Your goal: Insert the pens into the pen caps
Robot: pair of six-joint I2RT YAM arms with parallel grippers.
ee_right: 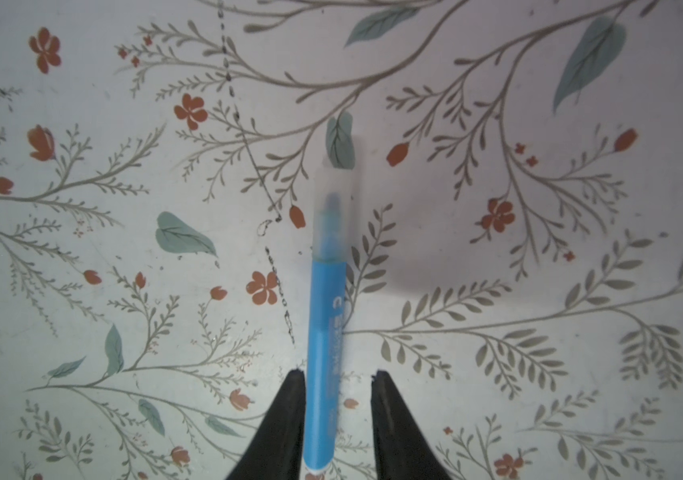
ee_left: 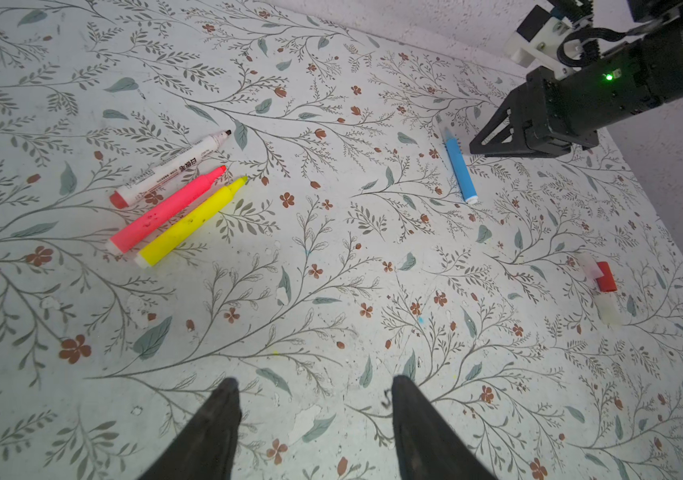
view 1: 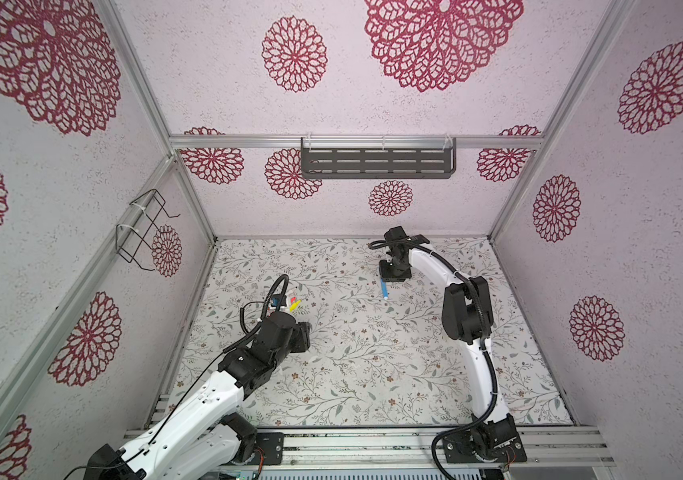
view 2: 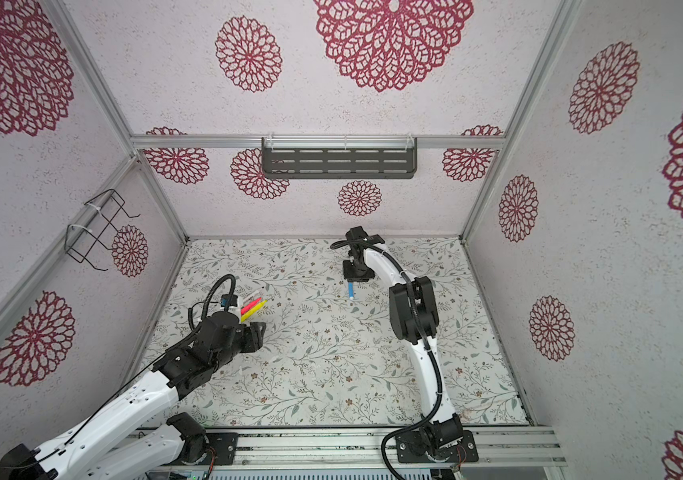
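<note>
A blue pen (ee_right: 327, 332) lies on the floral table with a clear cap (ee_right: 337, 208) over its tip; it shows in both top views (view 1: 384, 289) (view 2: 350, 289). My right gripper (ee_right: 337, 376) hovers above it, open. A white pen (ee_left: 169, 170), a pink pen (ee_left: 167, 210) and a yellow pen (ee_left: 190, 224) lie uncapped side by side. A red cap (ee_left: 605, 277), a pale cap (ee_left: 590, 266) and a clear cap (ee_left: 607, 309) lie apart from them. My left gripper (ee_left: 314, 384) hangs open and empty near the three pens.
A wire basket (view 1: 144, 232) hangs on the left wall and a dark slotted shelf (view 1: 377, 160) on the back wall. Aluminium rails (view 1: 373, 444) run along the table's front edge. Walls close in the table on three sides.
</note>
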